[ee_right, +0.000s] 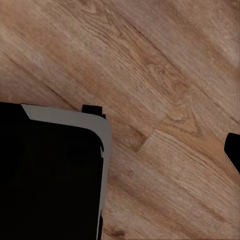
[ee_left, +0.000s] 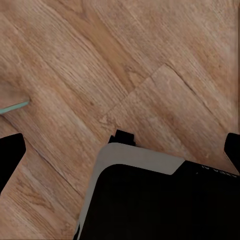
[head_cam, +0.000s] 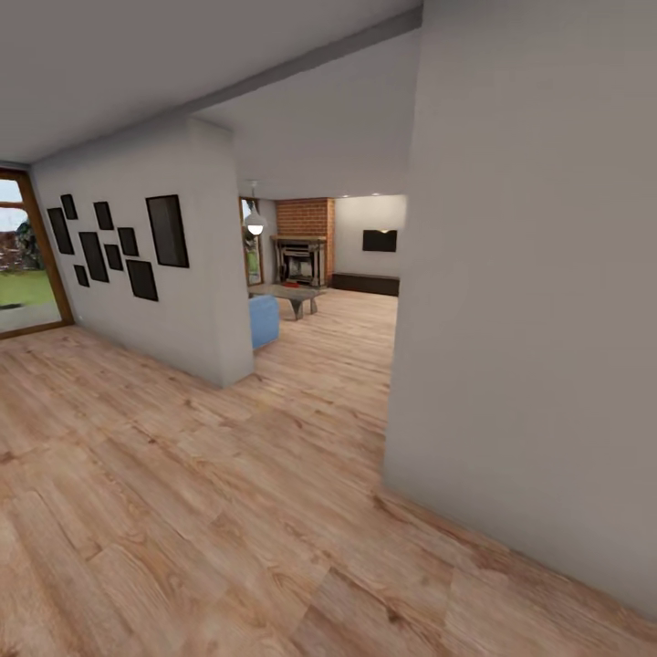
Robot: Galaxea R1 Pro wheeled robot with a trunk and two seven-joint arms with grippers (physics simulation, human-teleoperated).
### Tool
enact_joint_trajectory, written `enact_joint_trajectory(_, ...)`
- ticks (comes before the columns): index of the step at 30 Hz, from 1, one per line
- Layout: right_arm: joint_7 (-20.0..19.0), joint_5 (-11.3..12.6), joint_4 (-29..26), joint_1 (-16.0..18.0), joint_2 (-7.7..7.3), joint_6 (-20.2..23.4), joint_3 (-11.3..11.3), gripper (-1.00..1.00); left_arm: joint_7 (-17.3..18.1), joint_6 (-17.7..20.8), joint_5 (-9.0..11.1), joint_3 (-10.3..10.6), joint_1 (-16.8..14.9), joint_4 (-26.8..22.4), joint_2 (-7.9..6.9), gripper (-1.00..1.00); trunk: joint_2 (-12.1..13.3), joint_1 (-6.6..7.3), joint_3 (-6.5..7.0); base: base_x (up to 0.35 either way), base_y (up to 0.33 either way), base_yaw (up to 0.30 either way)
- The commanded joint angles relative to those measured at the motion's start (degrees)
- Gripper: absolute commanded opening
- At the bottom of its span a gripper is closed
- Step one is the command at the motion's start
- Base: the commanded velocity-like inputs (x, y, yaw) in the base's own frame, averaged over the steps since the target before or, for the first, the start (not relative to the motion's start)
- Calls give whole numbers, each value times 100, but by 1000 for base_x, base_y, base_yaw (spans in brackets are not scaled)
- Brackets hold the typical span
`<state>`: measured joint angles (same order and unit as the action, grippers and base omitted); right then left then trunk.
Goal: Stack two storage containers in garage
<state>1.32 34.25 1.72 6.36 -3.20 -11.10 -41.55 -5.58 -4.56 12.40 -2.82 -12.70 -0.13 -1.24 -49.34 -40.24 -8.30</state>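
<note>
- In transit on light wood plank floor [head_cam: 182,511], in a hallway. A small orange-red object in sight from here, at the low grey worktop, but I cannot place either container.
- The living room [head_cam: 319,274] lies at about 12 o'clock, slightly toward 11, through the opening between two pale walls. Visible there: brick fireplace [head_cam: 304,239], black TV [head_cam: 380,240] on the far wall, long dark low cabinet [head_cam: 365,284] beneath it, a low grey worktop [head_cam: 290,297], and a blue seat [head_cam: 264,320] at the corner of the left wall.
- Near wall [head_cam: 529,319] stands close at 2 o'clock; the partition [head_cam: 155,301] with black frames sits at 10 o'clock. The gap between them is the lane.
- Key relation, as a judgement: the containers should be somewhere ahead at 12 o'clock past that opening; neither arm is nearer yet. Long axis unknown.
- Left pincer [ee_left: 120,150]: dark fingertips at opposite edges of the wrist view, spread apart, nothing between them but planks and my own base.
- Right pincer: one dark tip [ee_right: 233,150] shows; cannot tell its state.
- Next move: drive straight, keeping off the 2 o'clock wall.
</note>
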Motion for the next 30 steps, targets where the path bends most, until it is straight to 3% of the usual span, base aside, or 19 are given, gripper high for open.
enact_joint_trajectory(1, 5, 28, 13, 6, 3, -23, -47, 100, -5, -19, 9, -26, -5, 4, 1, 100, -6, -4, -8, 321, 0, 0)
enact_joint_trajectory(22, 13, -6, 13, 6, 10, 18, -97, 100, 3, -19, 2, -22, -5, 4, 1, 100, -6, -4, -8, 321, 0, 0)
enact_joint_trajectory(30, 9, 34, 13, 6, 4, -39, -61, 100, 3, -19, 0, -24, -5, 4, 1, 100, -6, -4, -8, 321, 0, 185)
